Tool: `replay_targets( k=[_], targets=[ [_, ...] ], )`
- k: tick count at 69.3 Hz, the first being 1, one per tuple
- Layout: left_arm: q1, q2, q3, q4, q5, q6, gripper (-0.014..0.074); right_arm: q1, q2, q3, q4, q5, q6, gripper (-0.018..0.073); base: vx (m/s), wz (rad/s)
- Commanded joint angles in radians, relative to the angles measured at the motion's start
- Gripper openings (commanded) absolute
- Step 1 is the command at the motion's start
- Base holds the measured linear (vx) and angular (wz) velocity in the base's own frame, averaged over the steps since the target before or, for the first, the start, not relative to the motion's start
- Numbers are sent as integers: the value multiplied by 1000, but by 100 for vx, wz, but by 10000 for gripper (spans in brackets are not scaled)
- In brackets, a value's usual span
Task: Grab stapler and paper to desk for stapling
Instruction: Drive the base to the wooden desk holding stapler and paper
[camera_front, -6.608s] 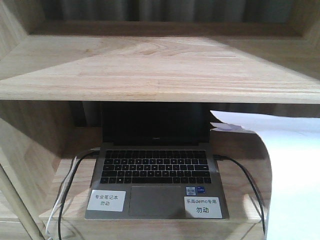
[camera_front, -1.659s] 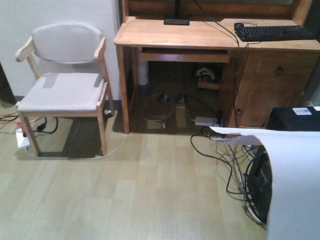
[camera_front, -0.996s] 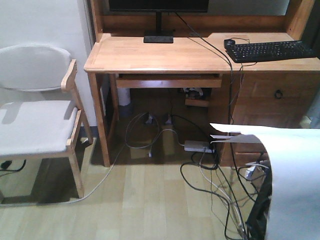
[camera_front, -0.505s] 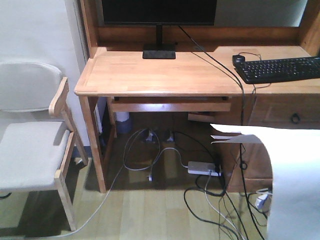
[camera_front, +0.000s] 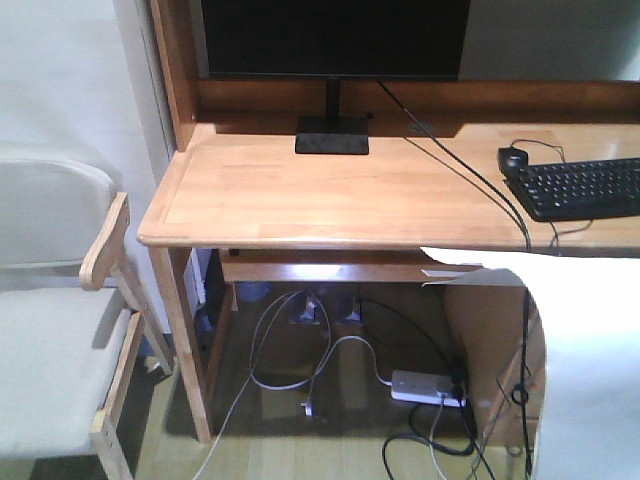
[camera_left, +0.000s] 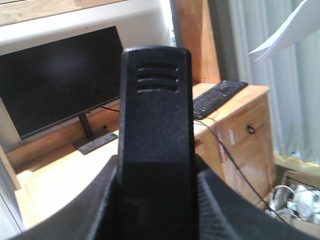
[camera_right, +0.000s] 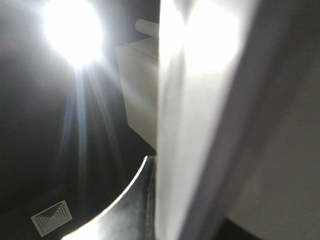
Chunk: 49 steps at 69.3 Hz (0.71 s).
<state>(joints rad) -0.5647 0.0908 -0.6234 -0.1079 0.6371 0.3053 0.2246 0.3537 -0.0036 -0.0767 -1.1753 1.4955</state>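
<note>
The black stapler (camera_left: 155, 125) stands upright in the left wrist view, and my left gripper (camera_left: 156, 205) is shut on its lower part, with a dark finger (camera_left: 90, 210) on each side. The white paper (camera_front: 590, 370) curls up at the lower right of the front view, in front of the desk (camera_front: 330, 195). In the right wrist view my right gripper (camera_right: 167, 210) is shut on the paper (camera_right: 190, 125), which runs up the frame against the ceiling. A corner of the paper (camera_left: 295, 27) also shows at the left wrist view's upper right. Neither gripper shows in the front view.
A black monitor (camera_front: 330, 40) stands at the desk's back, with a keyboard (camera_front: 590, 185) and mouse (camera_front: 513, 158) to the right. A cushioned wooden chair (camera_front: 50, 330) is at the left. A power strip (camera_front: 428, 387) and cables lie under the desk.
The view has closed in on the desk, which now looks larger in the frame. The chair has slid off to the left. The paper keeps its place at the lower right.
</note>
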Motion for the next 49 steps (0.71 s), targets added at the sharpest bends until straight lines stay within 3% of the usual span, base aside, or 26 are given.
replay_targets(
  k=[1,49],
  targets=[
    [-6,15,-27,-7,-129,-2,-6,-5,7,-26,-5,-106,-13,-2,38,3],
    [-6,15,-27,-7,-129,-2,-6,-5,7,-26,-5,-106,-13,-2,36,-3]
  ],
)
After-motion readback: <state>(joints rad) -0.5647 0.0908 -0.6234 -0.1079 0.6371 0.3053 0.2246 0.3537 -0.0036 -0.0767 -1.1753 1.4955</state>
